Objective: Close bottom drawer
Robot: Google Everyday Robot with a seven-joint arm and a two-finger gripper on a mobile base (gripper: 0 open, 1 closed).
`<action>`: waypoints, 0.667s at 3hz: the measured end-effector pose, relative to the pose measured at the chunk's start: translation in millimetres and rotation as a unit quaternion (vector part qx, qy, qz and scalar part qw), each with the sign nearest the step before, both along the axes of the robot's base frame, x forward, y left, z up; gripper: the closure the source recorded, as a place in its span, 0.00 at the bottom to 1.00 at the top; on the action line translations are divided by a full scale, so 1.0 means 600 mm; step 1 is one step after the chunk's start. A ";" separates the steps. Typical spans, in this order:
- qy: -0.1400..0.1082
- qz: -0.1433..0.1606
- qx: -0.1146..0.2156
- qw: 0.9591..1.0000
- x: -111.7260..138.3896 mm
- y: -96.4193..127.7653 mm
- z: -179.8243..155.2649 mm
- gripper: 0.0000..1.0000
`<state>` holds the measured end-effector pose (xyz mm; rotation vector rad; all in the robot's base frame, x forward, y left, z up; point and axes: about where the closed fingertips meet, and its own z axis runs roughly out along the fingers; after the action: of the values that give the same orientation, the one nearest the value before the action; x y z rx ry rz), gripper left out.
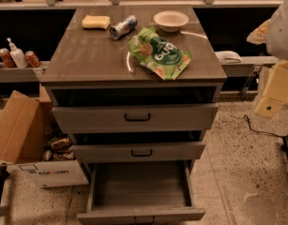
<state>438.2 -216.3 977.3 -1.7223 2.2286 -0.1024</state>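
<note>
Hand point(273, 93) sits at the right edge; it's spread wide open. Bottom drawer point(141, 191) is pulled far out, low and left of the hand. Its front panel runs crosswise, so the push likely goes straight back.

Bottom drawer point(141, 187) pulled far out, front at the lower edge — middle drawer point(141, 152) and top drawer point(136, 117) slightly open. Claw point(274, 95) at right edge, well apart. Green bag point(158, 54), can point(123, 27), bowl point(170, 20) on the table point(87, 55).
</note>
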 end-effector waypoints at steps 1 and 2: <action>0.000 0.000 0.000 1.000 0.000 0.000 0.000 0.00; 0.014 -0.004 0.011 1.000 -0.001 0.003 -0.016 0.00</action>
<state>437.4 -214.4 967.8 -1.7144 2.2478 -0.0550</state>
